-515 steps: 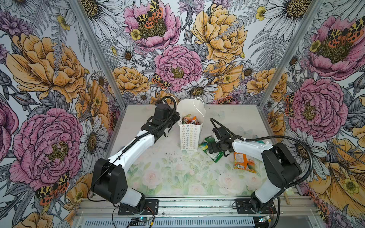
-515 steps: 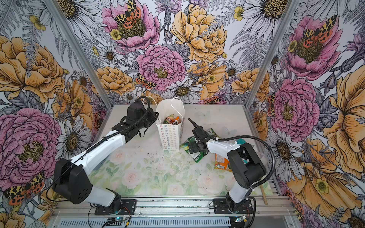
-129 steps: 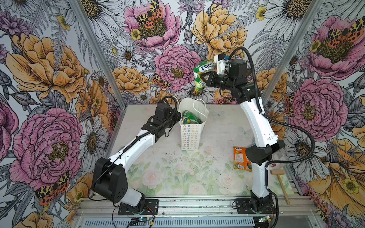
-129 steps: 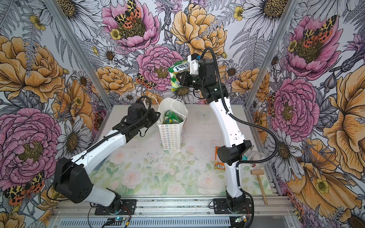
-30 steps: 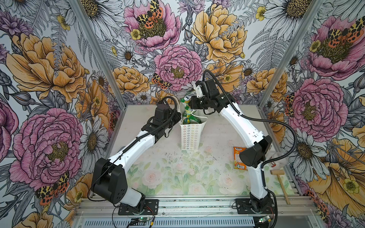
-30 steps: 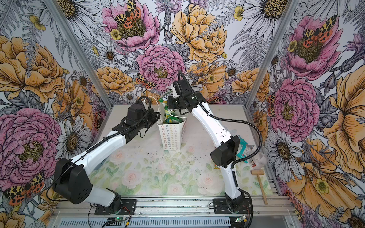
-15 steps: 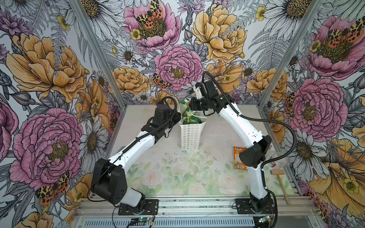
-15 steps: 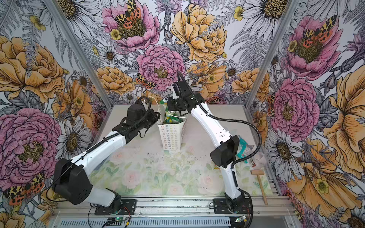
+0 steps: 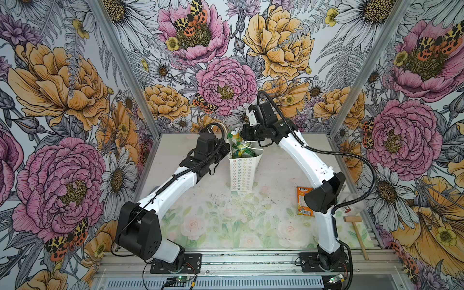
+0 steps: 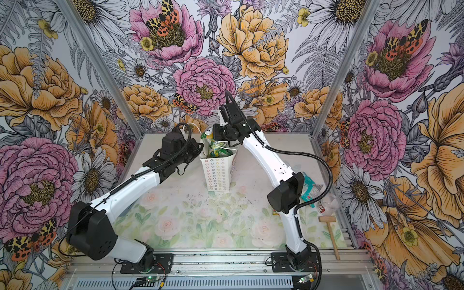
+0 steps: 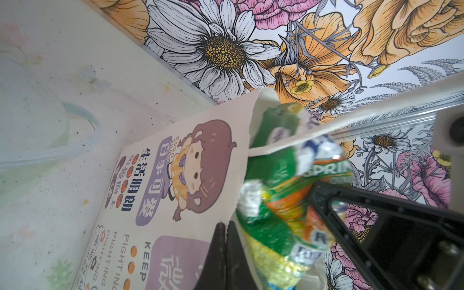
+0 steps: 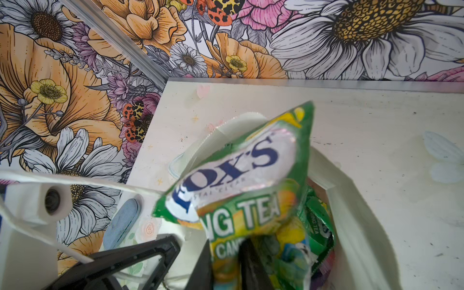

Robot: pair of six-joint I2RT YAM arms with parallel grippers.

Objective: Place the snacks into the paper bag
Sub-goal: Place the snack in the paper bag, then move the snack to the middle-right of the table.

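Observation:
The white paper bag (image 9: 242, 173) (image 10: 216, 175) stands upright at the back middle of the table, with several snacks (image 9: 241, 151) (image 10: 219, 151) inside. My left gripper (image 9: 227, 150) (image 11: 226, 227) is shut on the bag's left rim, on the wall with the cartoon face (image 11: 200, 165). My right gripper (image 9: 241, 136) (image 10: 213, 137) (image 12: 226, 251) hangs over the bag's mouth. Its fingers sit close on both sides of a green FOX'S packet (image 12: 241, 170) (image 11: 281, 190) (image 9: 234, 133), which stands half inside the bag. An orange packet (image 9: 302, 198) lies on the table at the right.
A teal packet (image 10: 308, 187) lies behind the right arm's elbow by the right wall. A small wooden mallet (image 9: 354, 222) (image 10: 329, 222) and a clear plastic piece (image 10: 330, 200) lie at the right edge. The bag's white cord handle (image 12: 75, 183) crosses beside the right gripper.
The right gripper has risen from the table and come over the bag's mouth with the green packet hanging into it. The left arm and the bag have not moved.

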